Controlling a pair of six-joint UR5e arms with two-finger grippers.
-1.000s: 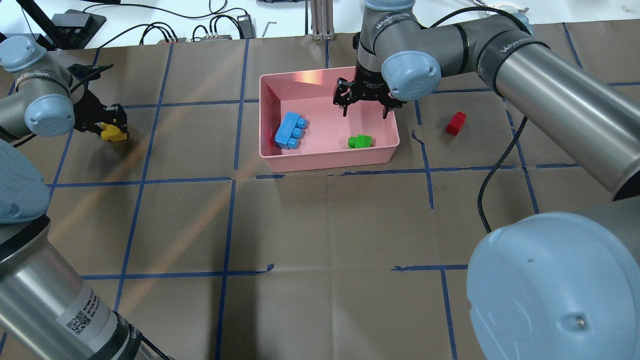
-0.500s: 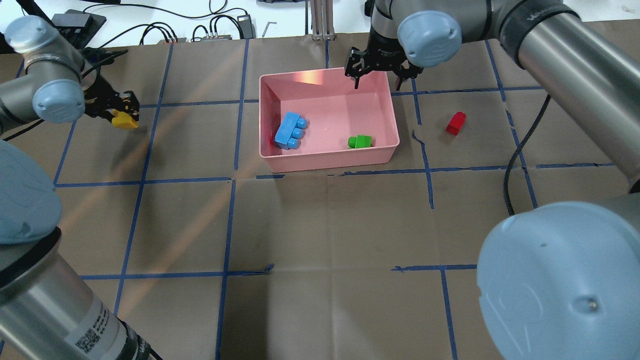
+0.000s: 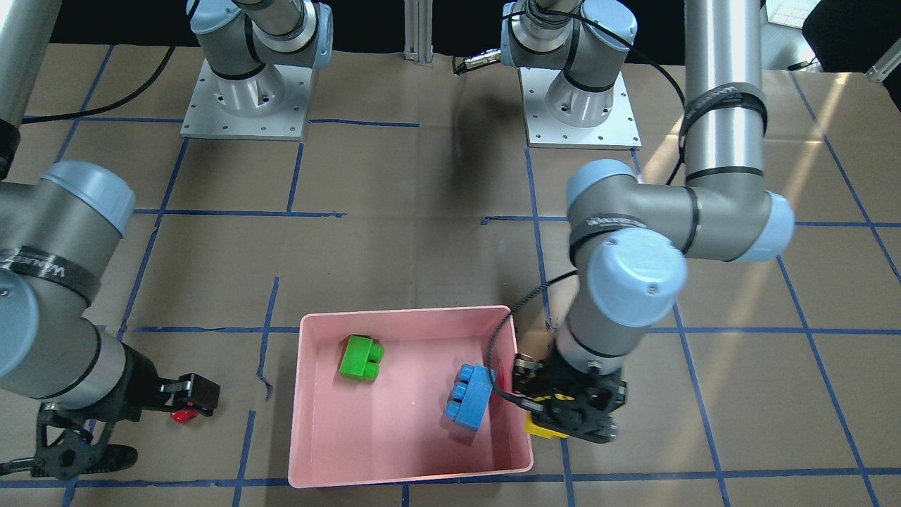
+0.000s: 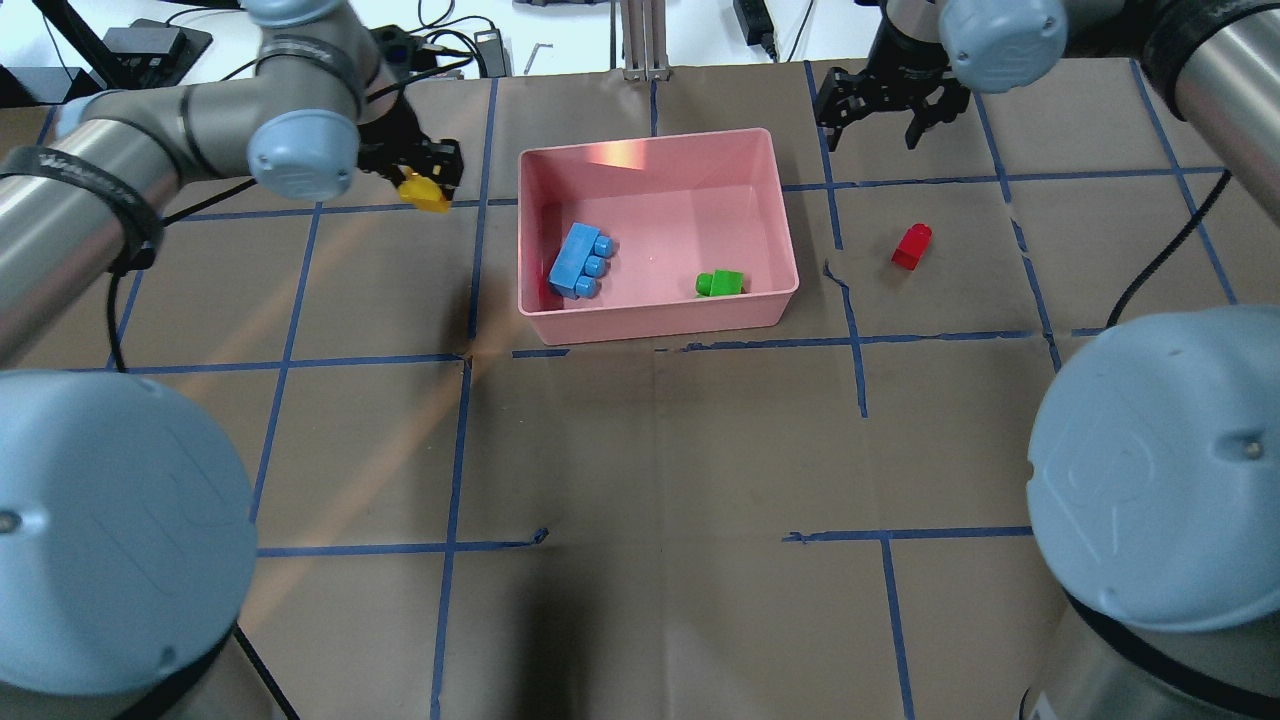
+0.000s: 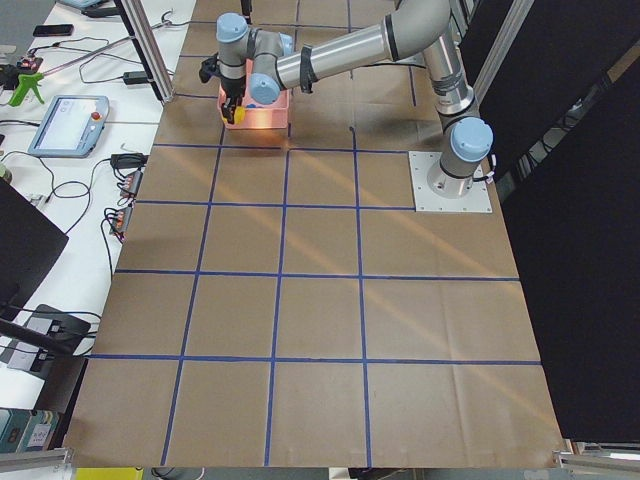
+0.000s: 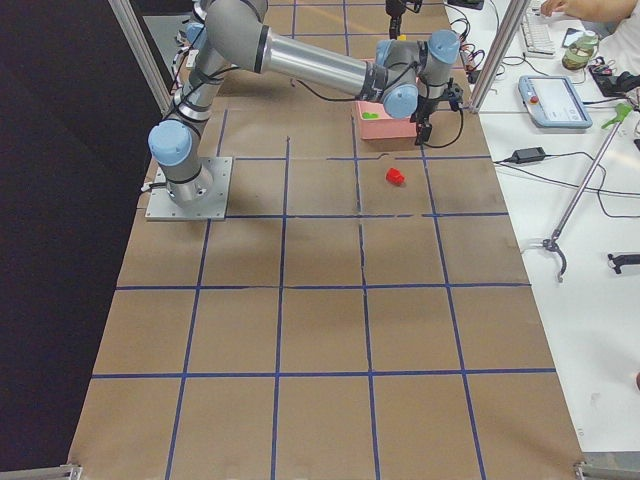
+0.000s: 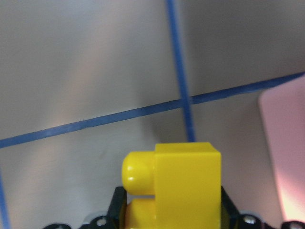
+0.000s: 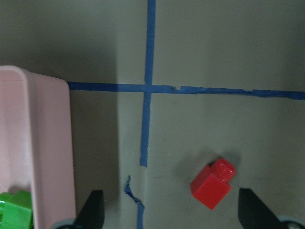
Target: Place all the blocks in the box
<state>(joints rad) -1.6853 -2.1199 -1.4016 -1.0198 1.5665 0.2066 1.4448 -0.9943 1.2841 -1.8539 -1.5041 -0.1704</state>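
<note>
The pink box (image 4: 660, 318) stands at the table's middle far side and holds the light blue block (image 4: 581, 260) and the green block (image 4: 720, 283). My left gripper (image 4: 428, 180) is shut on the yellow block (image 4: 424, 193) and holds it just left of the box's far left corner. The yellow block also shows in the left wrist view (image 7: 183, 183), with the box's edge (image 7: 286, 157) at the right. The red block (image 4: 911, 246) lies on the table right of the box. My right gripper (image 4: 872, 125) is open and empty, beyond the red block (image 8: 213, 183).
Blue tape lines grid the brown table cover. Cables and power adapters (image 4: 430, 60) lie along the far edge, beside an aluminium post (image 4: 640, 40). The arm bases (image 3: 243, 91) are bolted on the robot's side of the table.
My left gripper has carried the yellow block rightward, up to the box's left side. My right gripper has left the box and moved right and farther back, beyond the red block.
</note>
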